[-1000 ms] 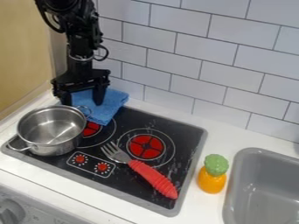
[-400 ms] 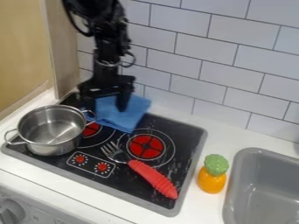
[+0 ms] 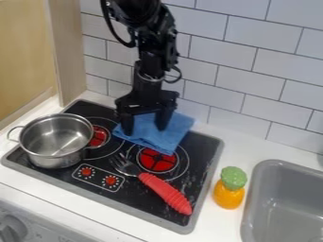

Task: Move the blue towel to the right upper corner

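White tiled wall (image 3: 221, 52) behind black rectangular stovetop (image 3: 135, 198); black two-finger gripper (image 3: 145, 131) at blue cloth towel (image 3: 165, 142), fingers spread wide, hold unclear.

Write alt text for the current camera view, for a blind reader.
A black two-finger gripper, fingers spread, is at a blue towel lying over the back edge of a black cooktop. A steel pot stands at its left, a red-handled fork lies in front, and an orange toy with a green top sits by the gray sink.
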